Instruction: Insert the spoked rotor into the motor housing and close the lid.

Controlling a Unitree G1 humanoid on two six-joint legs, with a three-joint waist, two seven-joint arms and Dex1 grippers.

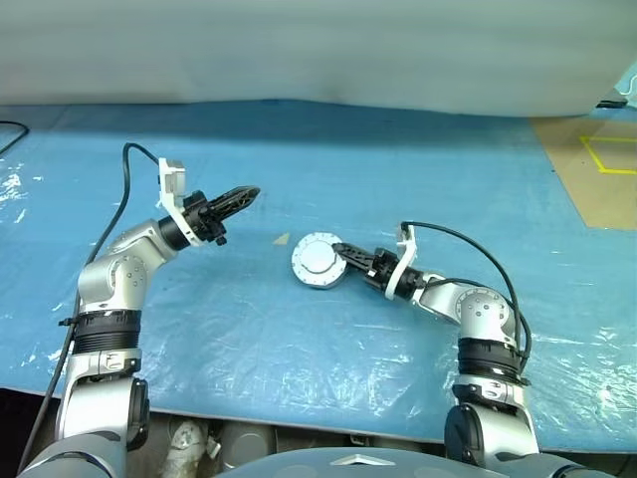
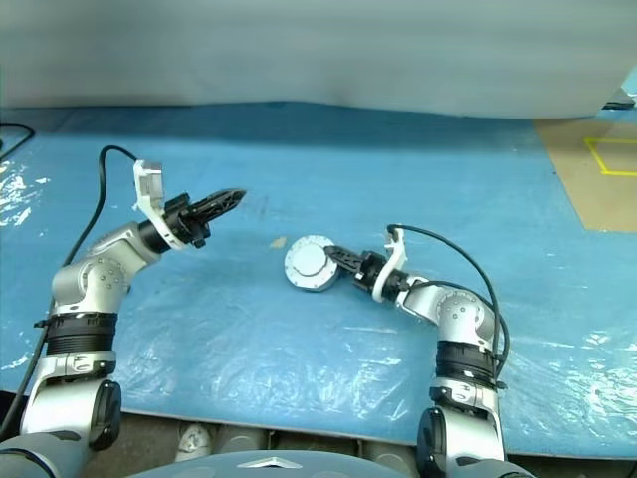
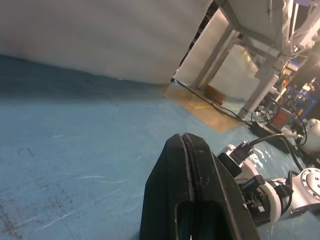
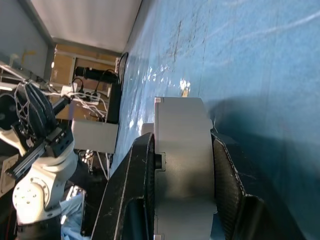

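Right claw (image 1: 343, 261) grips the lidded motor housing (image 1: 318, 261) mid-table; left claw (image 1: 249, 193) pinched empty, well apart.

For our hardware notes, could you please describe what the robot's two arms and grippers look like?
Both arms are silver-grey metal with rounded joint housings and black ribbed bands. Each wrist carries a white bracket, and a black cable loops along each arm. The left gripper and right gripper each have two black, tapering fingers.

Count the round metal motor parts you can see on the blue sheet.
1: a gray housing with its lid on, held at mid-sheet by the right gripper. Any rotor would be hidden inside. The left gripper holds nothing.
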